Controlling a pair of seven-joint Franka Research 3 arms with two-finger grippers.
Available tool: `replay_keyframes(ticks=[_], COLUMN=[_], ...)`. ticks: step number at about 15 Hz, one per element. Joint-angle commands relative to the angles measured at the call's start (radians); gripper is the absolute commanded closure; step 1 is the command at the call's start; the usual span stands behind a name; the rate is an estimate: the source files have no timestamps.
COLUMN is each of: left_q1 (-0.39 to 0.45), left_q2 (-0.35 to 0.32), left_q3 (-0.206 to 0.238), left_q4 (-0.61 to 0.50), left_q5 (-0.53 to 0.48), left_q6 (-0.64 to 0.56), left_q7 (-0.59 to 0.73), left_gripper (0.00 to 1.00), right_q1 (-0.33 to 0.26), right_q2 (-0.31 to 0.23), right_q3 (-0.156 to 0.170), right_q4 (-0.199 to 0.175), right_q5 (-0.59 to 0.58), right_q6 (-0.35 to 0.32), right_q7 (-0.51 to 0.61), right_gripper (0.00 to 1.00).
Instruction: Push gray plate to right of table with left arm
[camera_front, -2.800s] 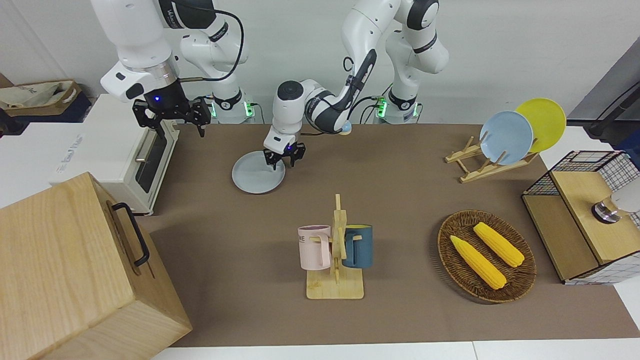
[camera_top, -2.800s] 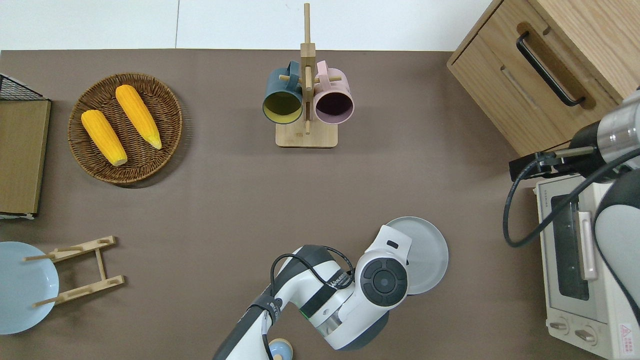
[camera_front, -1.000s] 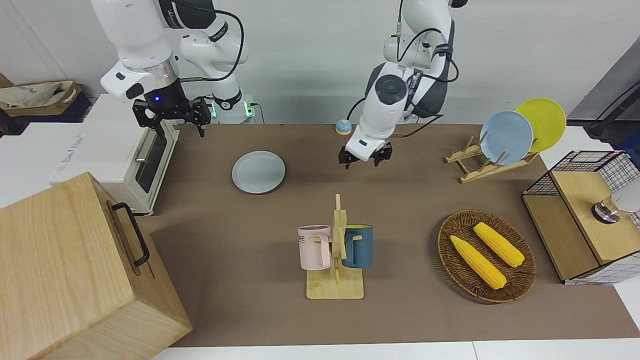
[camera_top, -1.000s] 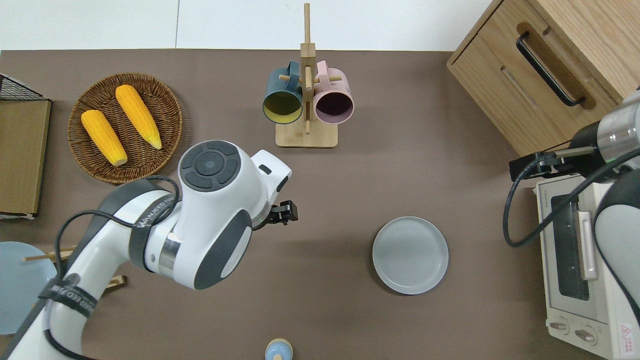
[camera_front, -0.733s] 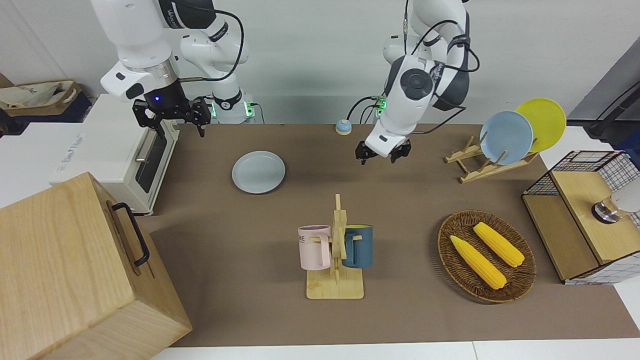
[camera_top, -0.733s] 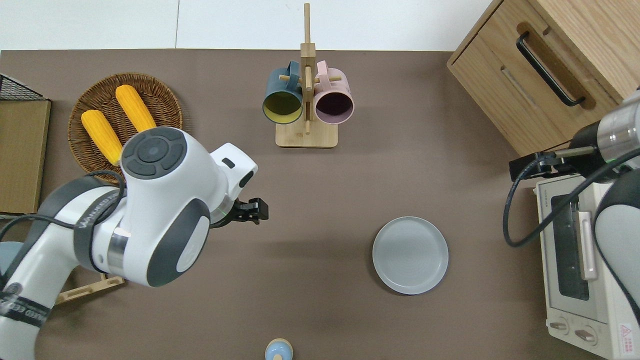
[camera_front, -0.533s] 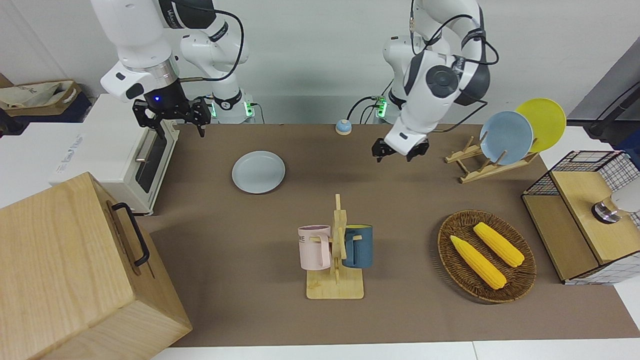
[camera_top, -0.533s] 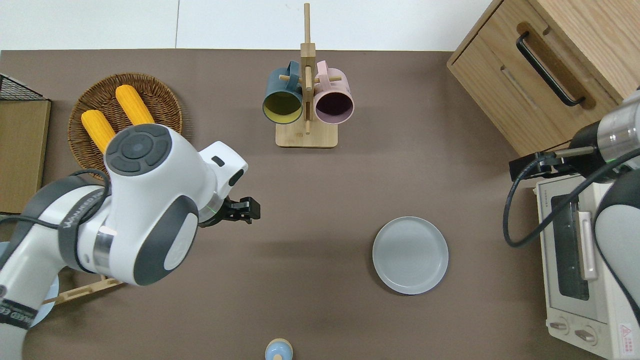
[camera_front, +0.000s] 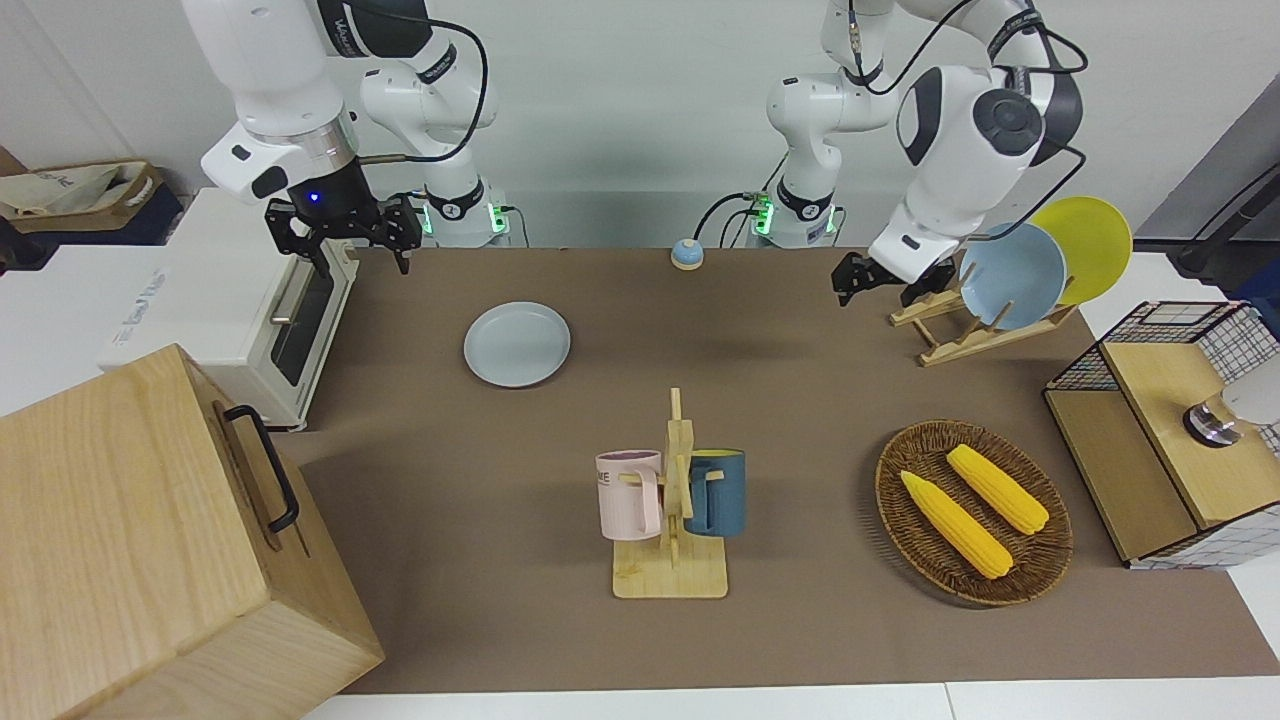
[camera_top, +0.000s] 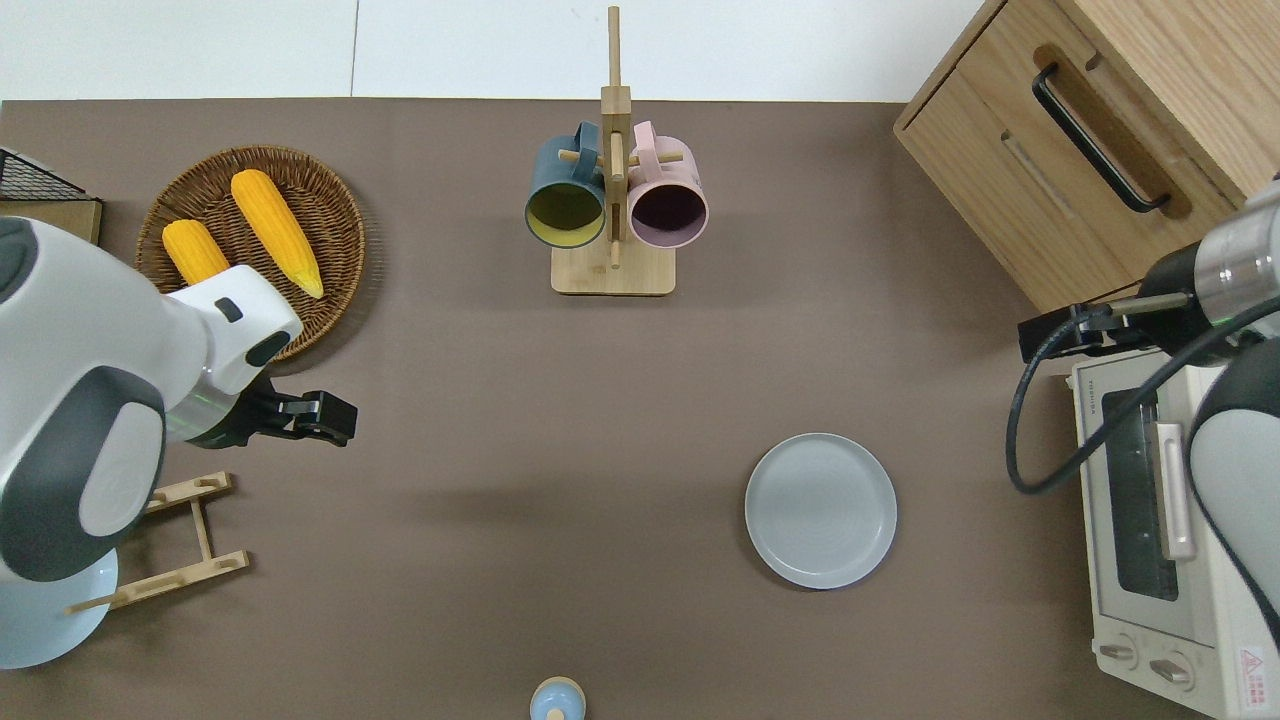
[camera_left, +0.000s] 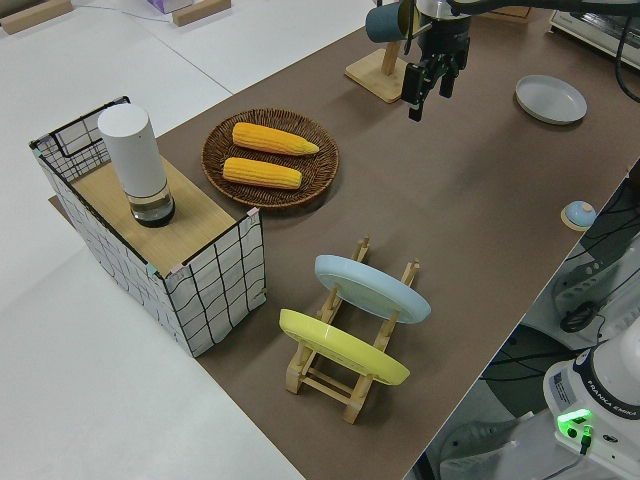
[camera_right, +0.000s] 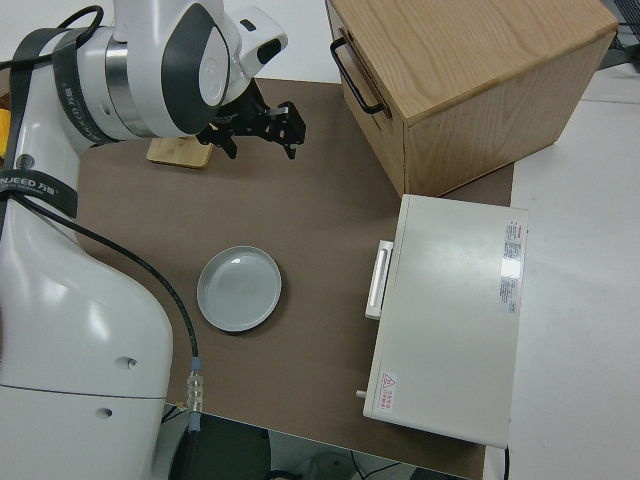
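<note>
Left pincer (camera_front: 880, 282) up in the air with fingers apart and empty, over bare surface (camera_top: 560, 400) between wicker basket (camera_top: 330, 215) and wooden plate rack (camera_top: 165, 540), gray plate (camera_top: 820, 510) flat, well apart toward the right arm's end, near toaster oven (camera_top: 1170, 520), right arm parked.

I can read "FRANKA EMIKA" on a robot base (camera_left: 598, 400) in the bottom corner of the left side view, "ME" on the pink mug (camera_front: 630, 495) mid-frame in the front view, and "NJEED" on the black strap (camera_right: 30, 178) at the edge of the right side view.
</note>
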Motion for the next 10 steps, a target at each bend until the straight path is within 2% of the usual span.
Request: replay_keyframes(ticks=[1,4,10], left_q1=[0.067,0.101,0.100], left_q2=[-0.038,-0.051,-0.062], left_q3=[-0.006,-0.006,0.010], left_q4=[0.033,0.060,0.123], left_q5=[0.018,0.018,0.018], left_q6=[-0.047,-0.054,-0.052], left_q7=[0.056,0.061,0.059], left_gripper=[0.01,0.01,0.01], right_q1=[-0.001,-0.001,-0.001], right_q2=[-0.006,-0.006,-0.006], right_q3=[0.000,0.000,0.000], right_q4=[0.001,0.001,0.001], right_q5=[0.007,0.007,0.007], right_q6=[-0.011,-0.011,-0.011], right_q7=[0.003,0.003,0.003], right_gripper=[0.017,0.017,0.017])
